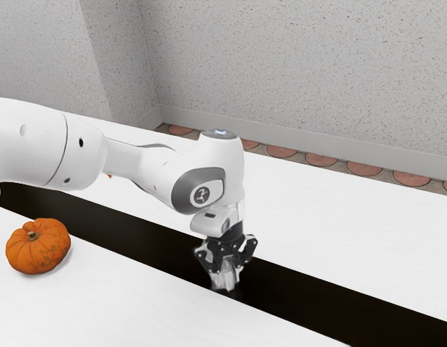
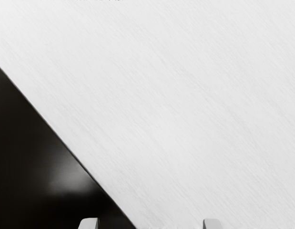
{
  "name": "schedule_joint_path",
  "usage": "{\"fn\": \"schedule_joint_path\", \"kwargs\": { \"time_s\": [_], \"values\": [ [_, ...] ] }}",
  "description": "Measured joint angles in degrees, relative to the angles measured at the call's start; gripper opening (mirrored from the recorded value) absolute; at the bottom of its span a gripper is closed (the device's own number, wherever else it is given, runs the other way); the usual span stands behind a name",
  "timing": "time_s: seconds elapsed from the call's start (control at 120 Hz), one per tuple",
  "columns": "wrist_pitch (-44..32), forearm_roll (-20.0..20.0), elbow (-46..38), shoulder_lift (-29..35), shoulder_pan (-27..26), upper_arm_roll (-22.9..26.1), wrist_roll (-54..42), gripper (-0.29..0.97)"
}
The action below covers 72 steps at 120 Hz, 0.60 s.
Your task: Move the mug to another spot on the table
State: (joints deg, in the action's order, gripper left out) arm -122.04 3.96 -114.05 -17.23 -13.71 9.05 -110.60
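- Grey speckled wall across the back, with a strip of rust-red floor tiles at its foot.
- Two white slabs here: the counter in the foreground and a second white slab behind it. A dark gap runs between them on a diagonal.
- The arm comes in from the exterior view's left. Its thick white upper link lies almost level above the dark gap, and it bends at a grey-capped joint.
- From that joint the wrist drops straight down, so the hand points vertically at the surface.
- The gripper hangs low, right at the counter's far edge where the white meets the dark gap.
- In the wrist view that same edge cuts diagonally under the hand, white counter on one side and the dark gap on the other.
- An orange pumpkin sits on the counter towards the exterior view's left, well apart from the gripper, upright with its stem on top.
- The fingers are spread: two pale tips stand apart in the wrist view, with bare counter and the edge between them and nothing pinched.
- As for the mug, I cannot tell where it stands.
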Motion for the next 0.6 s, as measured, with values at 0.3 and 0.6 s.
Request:
{"fn": "schedule_joint_path", "kwargs": {
  "time_s": [0.3,0.6],
  "values": [
    [-0.2,-0.1,0.0,3.5,0.0,-0.3,-2.9,0.02],
    [2.0,-0.4,-1.7,9.1,0.1,-8.1,-4.9,-0.05]
  ]
}}
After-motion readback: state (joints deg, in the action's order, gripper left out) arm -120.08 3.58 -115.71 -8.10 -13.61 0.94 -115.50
